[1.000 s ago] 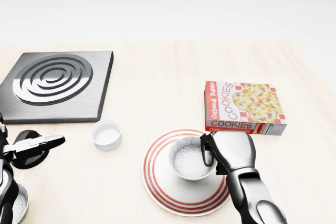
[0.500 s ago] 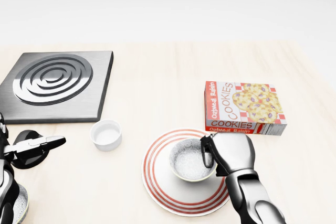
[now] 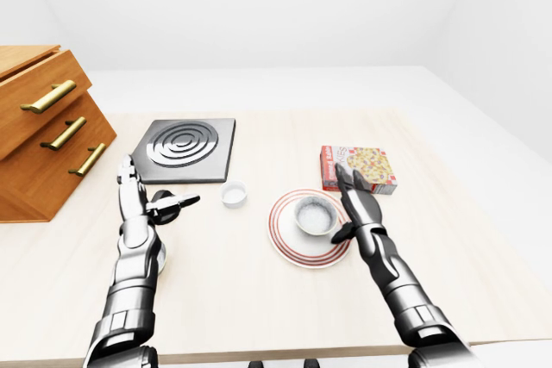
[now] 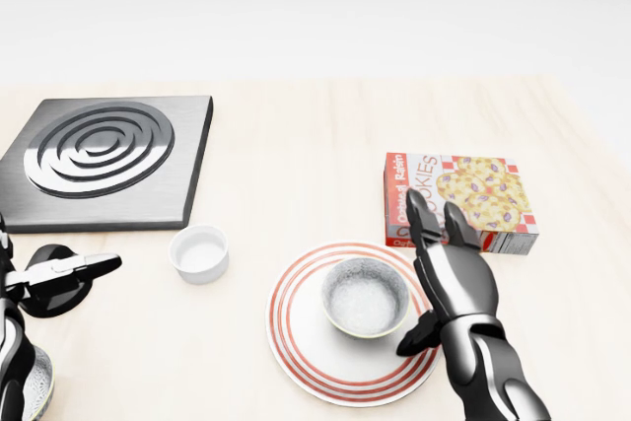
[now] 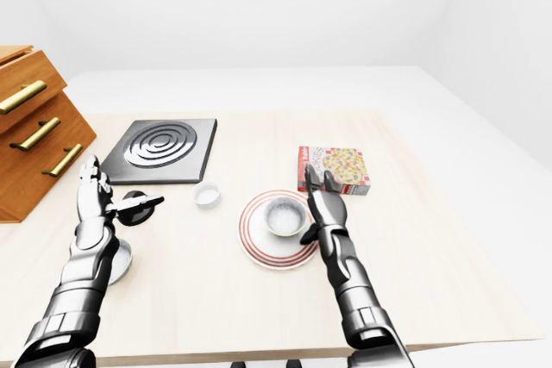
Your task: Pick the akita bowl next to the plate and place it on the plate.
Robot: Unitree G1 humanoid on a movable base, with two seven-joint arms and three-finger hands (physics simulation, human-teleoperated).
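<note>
The akita bowl, pale with a speckled inside, stands upright in the middle of the red-ringed white plate in the lower centre of the head view. My right hand is open just right of the bowl, its fingers spread upward and its thumb low by the plate's rim; it does not grip the bowl. At the left edge of the view my left hand is open and empty above a black round object.
A small white ramekin sits left of the plate. A cookie box lies just above my right hand. A dark stove plate is at upper left, a wooden drawer cabinet beyond it. Another bowl shows beside my left arm.
My right hand has opened and let go of the bowl, its fingers now spread upward. The bowl has settled on the plate. The left hand has barely moved.
</note>
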